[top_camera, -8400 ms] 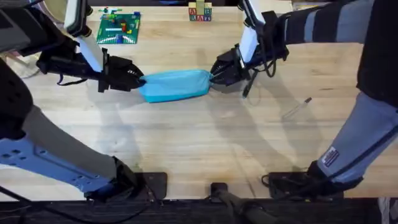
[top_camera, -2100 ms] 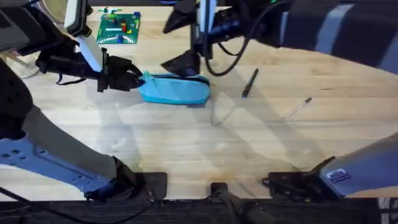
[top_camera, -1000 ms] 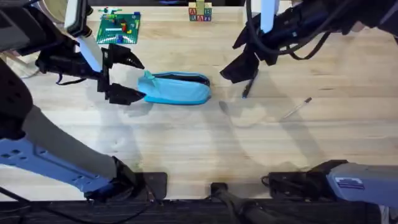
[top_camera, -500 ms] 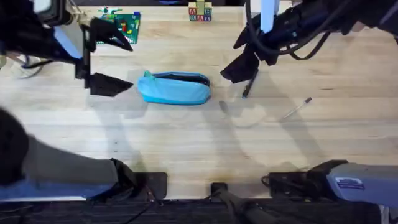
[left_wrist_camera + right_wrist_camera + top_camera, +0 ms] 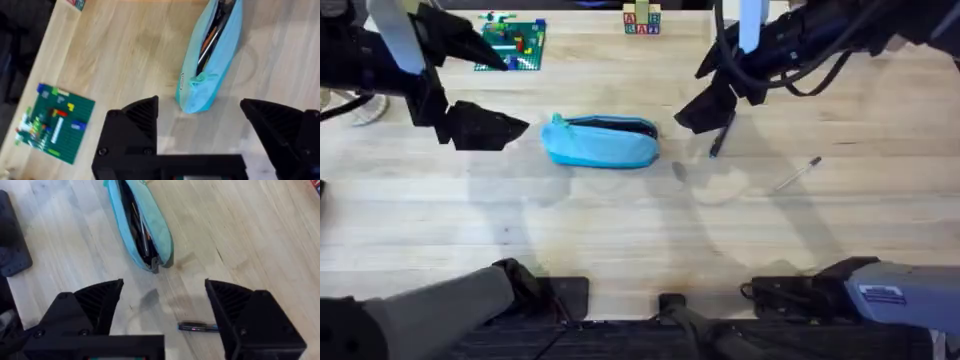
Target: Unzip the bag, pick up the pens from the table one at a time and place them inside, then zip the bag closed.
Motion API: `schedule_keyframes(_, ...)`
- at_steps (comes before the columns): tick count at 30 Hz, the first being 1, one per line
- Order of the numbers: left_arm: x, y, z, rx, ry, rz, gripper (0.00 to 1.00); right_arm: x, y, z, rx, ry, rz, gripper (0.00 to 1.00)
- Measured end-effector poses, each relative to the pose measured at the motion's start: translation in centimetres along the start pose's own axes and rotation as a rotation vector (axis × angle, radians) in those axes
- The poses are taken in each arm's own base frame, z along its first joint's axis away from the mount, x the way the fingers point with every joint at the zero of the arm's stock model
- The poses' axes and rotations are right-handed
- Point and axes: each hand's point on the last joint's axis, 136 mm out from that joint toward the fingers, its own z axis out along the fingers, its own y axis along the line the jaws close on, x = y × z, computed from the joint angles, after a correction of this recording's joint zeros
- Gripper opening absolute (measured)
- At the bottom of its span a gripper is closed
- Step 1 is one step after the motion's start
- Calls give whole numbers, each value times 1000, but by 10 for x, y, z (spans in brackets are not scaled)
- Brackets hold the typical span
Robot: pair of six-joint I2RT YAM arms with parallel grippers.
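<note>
The bag (image 5: 601, 143) lies unzipped for loading; the right gripper (image 5: 703, 92), spread, hovers above the dark pen (image 5: 721, 134); the left gripper (image 5: 480, 92) is spread too.

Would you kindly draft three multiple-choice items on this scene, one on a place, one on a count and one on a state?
1. Where does the dark pen lie?
A. inside the bag
B. on the table by the right gripper
C. on the green baseplate

2. How many pens lie loose on the table?
A. one
B. two
C. four

3. What state is the bag in?
A. unzipped
B. zipped shut
C. held by the left gripper

Answers:
1 B, it lies on the wood beside the right gripper.
2 B, the dark pen and the silvery pen.
3 A, its open slit shows contents, and the left gripper is apart from it.
</note>
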Motion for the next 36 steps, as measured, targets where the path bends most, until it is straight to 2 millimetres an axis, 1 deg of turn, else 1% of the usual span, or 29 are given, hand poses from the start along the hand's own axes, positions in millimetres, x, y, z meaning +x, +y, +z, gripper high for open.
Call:
schedule_keyframes(7,4,-3,-7,-41,55,-288,996,0,0,0,0,0,0,996)
schedule_keyframes(16,8,-5,-8,-67,89,-572,996,0,0,0,2,1,-1,988)
schedule_keyframes(18,8,-5,-7,-67,97,-602,996,0,-1,0,4,-1,-2,720)
schedule_keyframes(22,6,-6,-5,-65,101,-626,995,0,-1,0,4,-1,-2,143)
schedule_keyframes(23,6,-6,-4,-64,102,-631,995,0,-1,0,3,0,2,60)
schedule_keyframes(25,6,-6,-4,-65,103,-639,995,0,-1,0,3,0,3,35)
schedule_keyframes(30,7,-5,-5,-72,107,-645,995,-1,1,0,-7,-7,-16,30)
schedule_keyframes(36,8,-4,-5,-75,109,-645,995,-8,14,1,-70,-44,-134,30)
